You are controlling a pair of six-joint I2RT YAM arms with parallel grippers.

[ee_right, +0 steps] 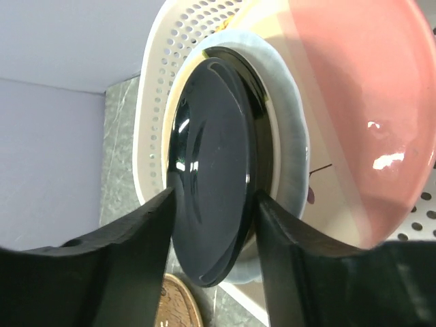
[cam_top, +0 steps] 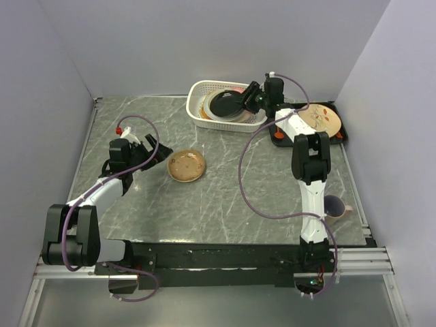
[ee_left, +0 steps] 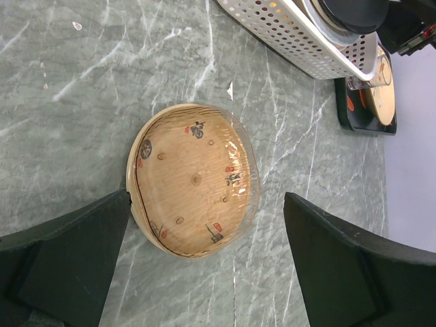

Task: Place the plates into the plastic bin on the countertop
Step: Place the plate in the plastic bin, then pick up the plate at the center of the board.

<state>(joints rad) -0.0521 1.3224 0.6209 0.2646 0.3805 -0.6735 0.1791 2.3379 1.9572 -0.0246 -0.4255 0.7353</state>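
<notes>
1. We see the black plate (cam_top: 223,103) tilted over the plastic bin (cam_top: 197,109), which sits at the far edge of the countertop (cam_top: 225,197). The right gripper (cam_top: 249,99) is opening around its rim, one finger (ee_right: 122,259) on each side.
2. Directly behind it in the bin lie a pale blue plate (ee_right: 289,157) and a glossy pink plate (ee_right: 368,116). The black plate leans against the blue one, and the bin's perforated wall curves round its far side.
3. Just right of the bin a black tray (cam_top: 340,139) carries a cream plate (cam_top: 320,119) with red-orange marks. The right arm reaches over the tray's left end.
4. Well in front of the bin, a tan plate (cam_top: 186,165) lies flat on the countertop. We find the left gripper (cam_top: 162,151) just left of it with its fingers (ee_left: 68,259) spread wide, but narrower than the plate and well above the countertop; from the wrist view one finger seems to reach the rim.
5. A mug (cam_top: 334,204) stands beside the right arm, near the countertop's right edge.
6. The black plate is round, glossy and plain, with a shallow raised rim catching light reflections. The tan plate has a brown rim and small printed figures.
</notes>
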